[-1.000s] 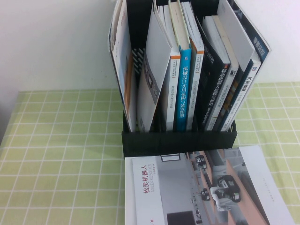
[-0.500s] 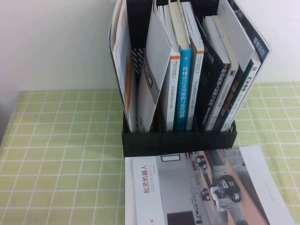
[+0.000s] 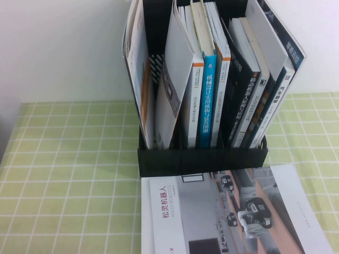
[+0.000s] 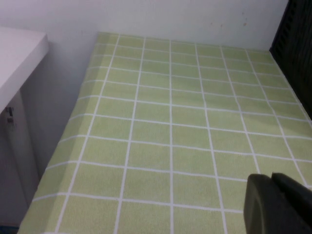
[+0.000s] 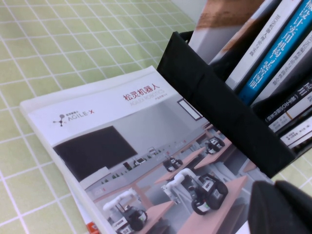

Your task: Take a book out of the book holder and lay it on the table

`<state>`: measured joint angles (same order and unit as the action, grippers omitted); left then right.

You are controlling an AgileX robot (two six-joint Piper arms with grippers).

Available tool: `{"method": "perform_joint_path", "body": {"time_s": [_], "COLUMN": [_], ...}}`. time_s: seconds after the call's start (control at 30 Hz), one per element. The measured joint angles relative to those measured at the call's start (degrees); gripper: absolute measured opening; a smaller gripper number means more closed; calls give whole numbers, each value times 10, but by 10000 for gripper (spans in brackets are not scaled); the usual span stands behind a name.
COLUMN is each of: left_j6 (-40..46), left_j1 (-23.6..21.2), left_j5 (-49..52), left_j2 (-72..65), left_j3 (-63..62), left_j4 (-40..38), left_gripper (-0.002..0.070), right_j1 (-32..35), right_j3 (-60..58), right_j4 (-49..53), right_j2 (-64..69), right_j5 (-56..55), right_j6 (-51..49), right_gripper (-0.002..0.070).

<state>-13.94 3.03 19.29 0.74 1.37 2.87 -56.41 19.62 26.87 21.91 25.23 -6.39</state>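
The book (image 3: 233, 211), a thin grey and salmon-pink magazine with robot photos and red-brown characters on a white strip, lies flat on the green checked table (image 3: 69, 174), right in front of the book holder (image 3: 201, 160). The black book holder stands upright and is full of books. Neither gripper shows in the high view. In the right wrist view my right gripper (image 5: 274, 190) hovers shut and empty, well back from the holder's front wall (image 5: 219, 107). My left gripper (image 4: 272, 181) is shut over bare table cloth (image 4: 170, 122), holding nothing.
A blue-spined book (image 3: 207, 100) and several dark and white volumes stand in the holder. A white wall runs behind it. A white cabinet (image 4: 19, 53) stands beyond the table's left edge. Open cloth lies left of the holder.
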Motion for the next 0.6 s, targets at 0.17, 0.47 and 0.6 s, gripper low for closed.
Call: {"method": "perform_joint_path", "body": {"time_s": [0.17, 0.47, 0.6], "left_j6": [-1, -1, -2], "left_j1": [0, 0, 0], "left_j5": [0, 0, 0], "left_j2": [0, 0, 0], "left_j3": [0, 0, 0], "left_j4": [0, 0, 0], "left_gripper": [-3, -3, -3], "right_j1": [0, 100, 215], "right_j3": [0, -36, -97], "right_j4": [0, 0, 0], "right_j2": [0, -48, -105], "right_j5": [0, -38, -78], "right_j6": [0, 0, -19], "right_gripper": [-2, -1, -2]}}
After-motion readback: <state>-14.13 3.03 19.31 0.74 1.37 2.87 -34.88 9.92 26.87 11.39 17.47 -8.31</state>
